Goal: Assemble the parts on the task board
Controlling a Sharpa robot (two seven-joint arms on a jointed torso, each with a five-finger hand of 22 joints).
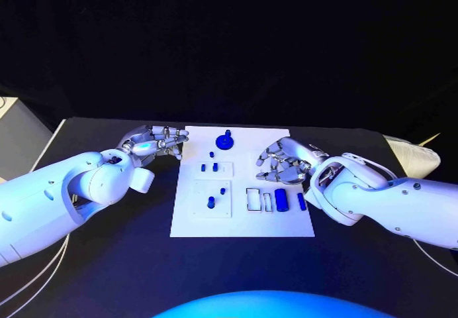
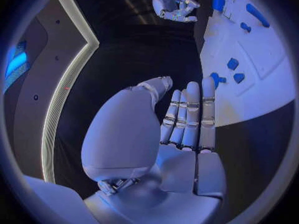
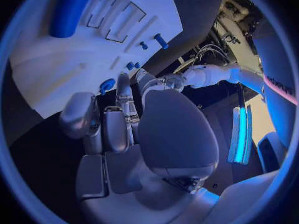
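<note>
Both hands hover empty: left hand (image 1: 153, 142) beside the white board (image 1: 286, 225), fingers (image 2: 190, 114) straight; right hand (image 1: 283, 165) curled above it. Blue pieces (image 1: 280, 197) lie just below; lower gently, pinch one squarely.

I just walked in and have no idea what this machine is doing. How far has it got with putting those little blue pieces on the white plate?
Some looks done: several small blue parts stand on the task board, a round one sits near its far edge, and a blue cylinder lies by two white slots. Nothing is in hand: the left hand and right hand hover at the board's sides, holding nothing. Whether those slots await parts, I cannot tell.
</note>
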